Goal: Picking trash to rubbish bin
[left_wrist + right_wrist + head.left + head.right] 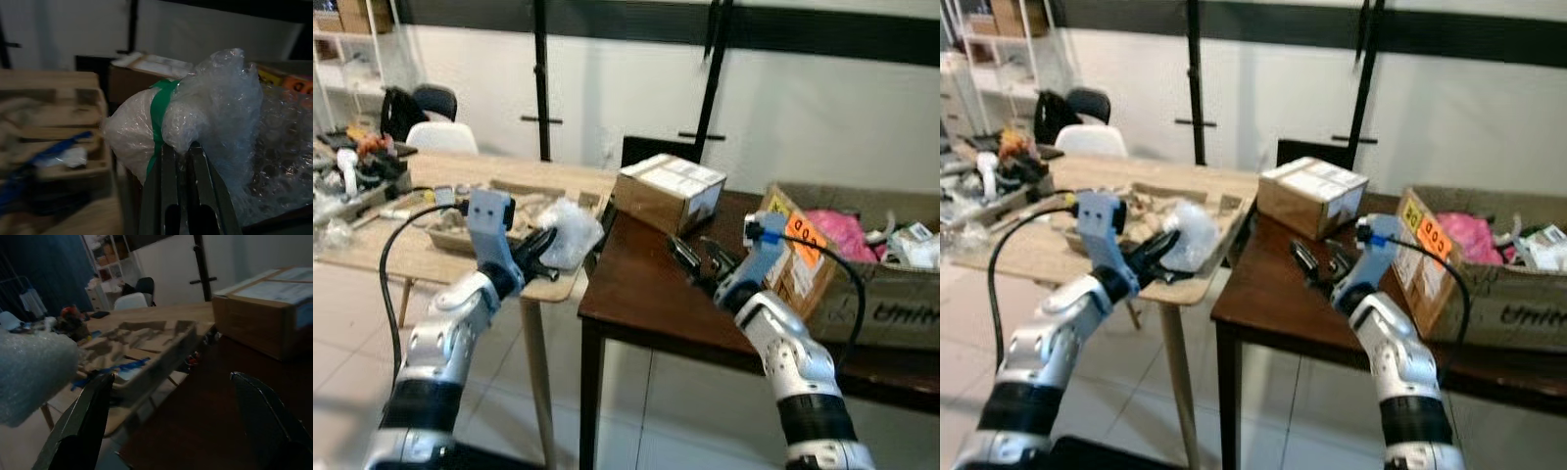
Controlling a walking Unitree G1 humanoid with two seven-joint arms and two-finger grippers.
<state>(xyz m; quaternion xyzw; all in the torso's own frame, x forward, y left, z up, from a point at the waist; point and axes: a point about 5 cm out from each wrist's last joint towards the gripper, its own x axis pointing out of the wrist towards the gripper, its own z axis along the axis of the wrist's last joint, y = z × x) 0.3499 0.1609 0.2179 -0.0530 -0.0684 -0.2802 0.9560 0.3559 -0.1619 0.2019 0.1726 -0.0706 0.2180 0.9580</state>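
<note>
A wad of clear bubble wrap (570, 229) bound with green tape hangs over the gap between the two tables, with my left gripper (548, 244) shut on its lower edge. In the left wrist view the fingers (164, 166) pinch the bubble wrap (215, 98) from below. Well above the dark table (641, 308), my right gripper (697, 257) stands open with nothing in it; its fingers (80, 423) are spread wide. A big open cardboard box (867, 294) holding pink and white trash stands just right of that gripper.
A smaller sealed cardboard box (668, 191) sits at the back of the dark table. The light wooden table (421, 257) on the left carries a cardboard tray and clutter. Chairs stand behind it, and tiled floor lies below.
</note>
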